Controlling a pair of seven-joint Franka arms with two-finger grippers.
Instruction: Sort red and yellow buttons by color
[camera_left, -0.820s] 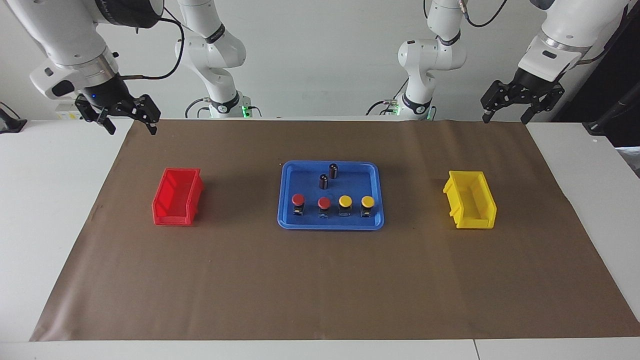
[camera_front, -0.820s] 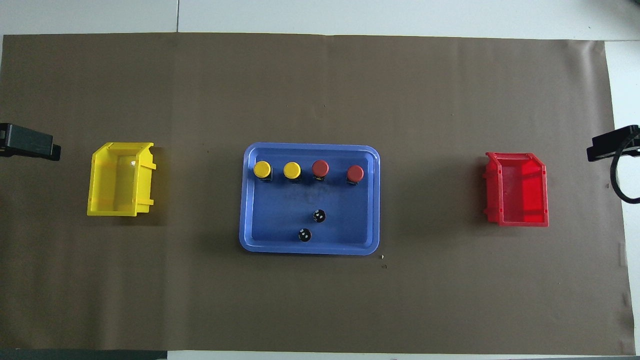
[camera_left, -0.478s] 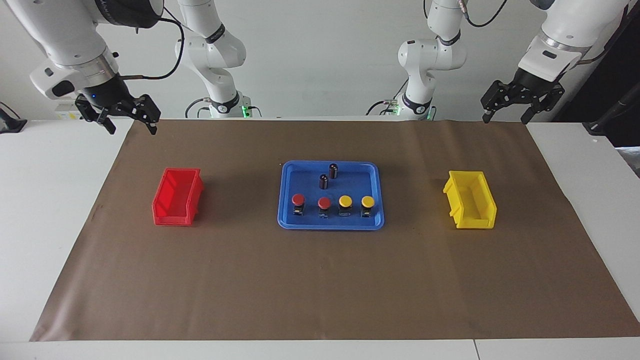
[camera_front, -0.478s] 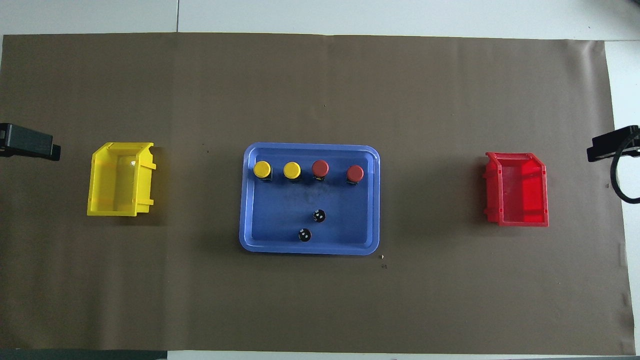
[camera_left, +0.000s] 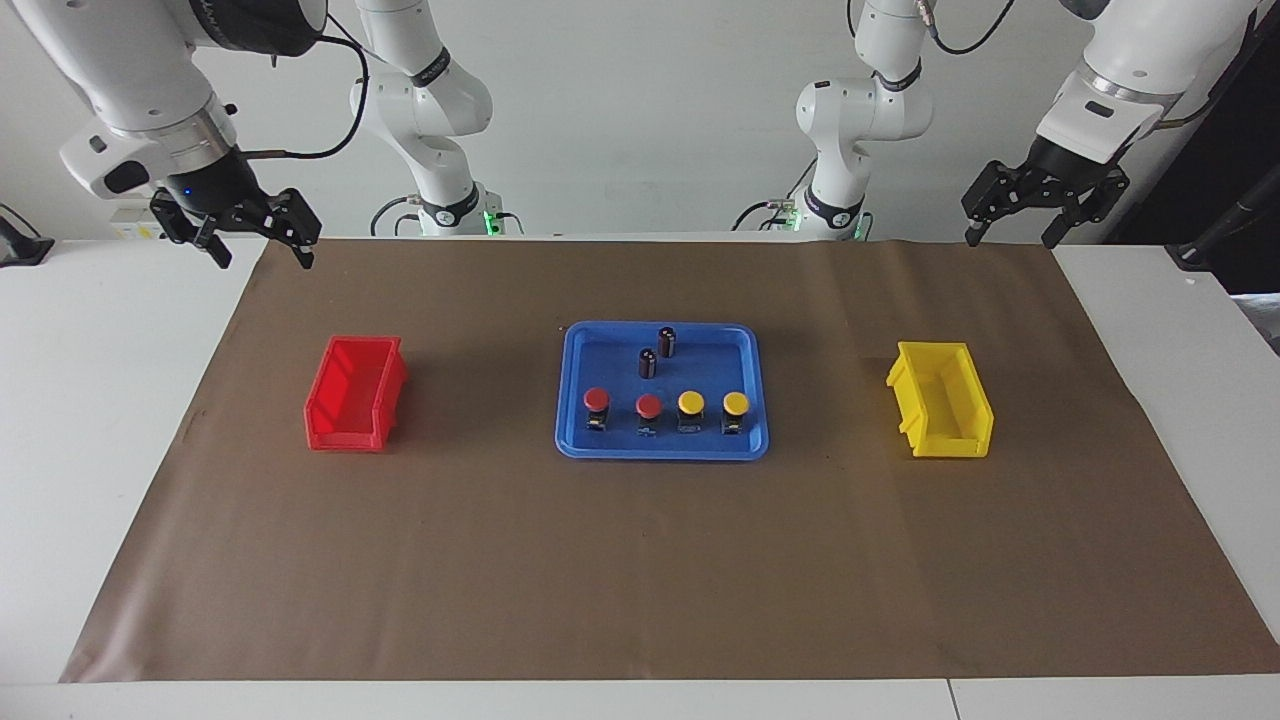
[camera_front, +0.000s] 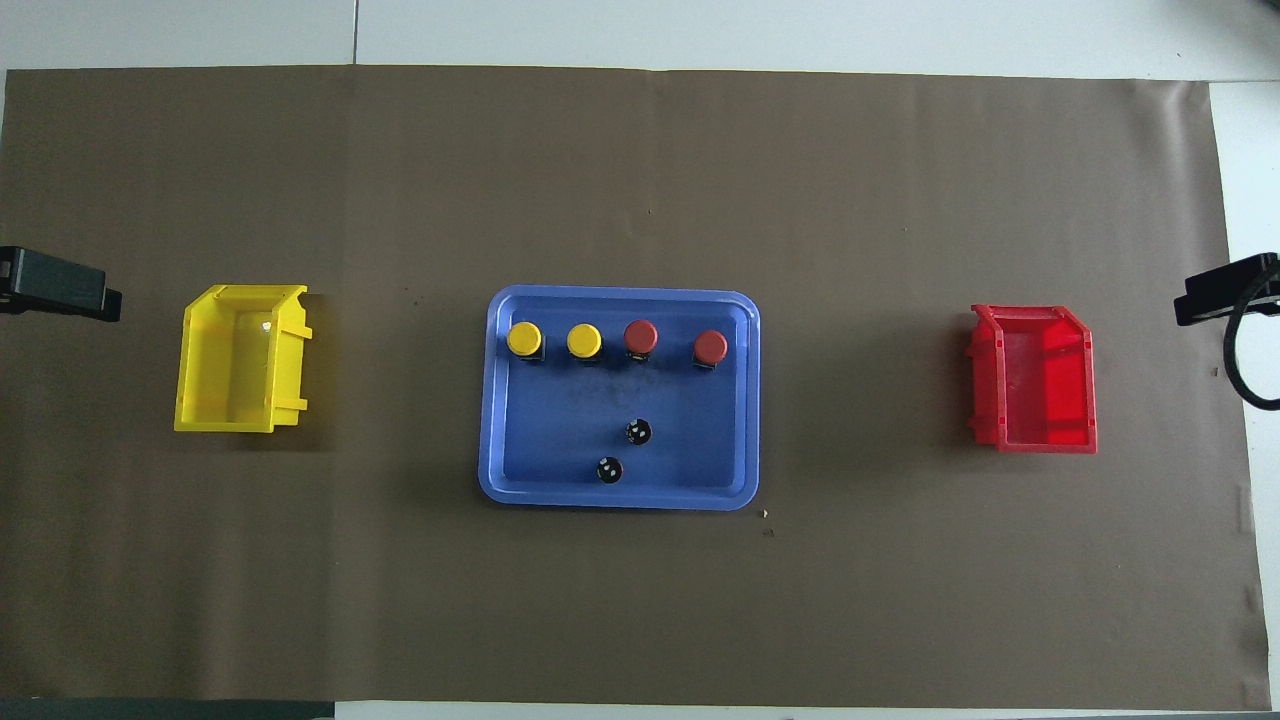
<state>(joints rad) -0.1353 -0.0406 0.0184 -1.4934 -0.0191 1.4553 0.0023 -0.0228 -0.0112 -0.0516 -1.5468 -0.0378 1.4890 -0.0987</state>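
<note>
We saw the blue tray (camera_left: 661, 447) holding two red buttons (camera_left: 596, 400), two yellow buttons (camera_left: 691, 402) and two dark cylinders (camera_left: 648, 362); the red bin (camera_left: 352, 432) and yellow bin (camera_left: 945, 440) held nothing. The left gripper (camera_left: 1010, 233) and right gripper (camera_left: 262, 256) waited spread wide.

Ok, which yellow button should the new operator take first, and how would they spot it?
Find the blue tray mid-table between the two bins. Four capped buttons stand in a row along its edge farthest from the robots. I'd suggest the end yellow button, closest to the yellow bin; its only neighbour is the other yellow button.
</note>
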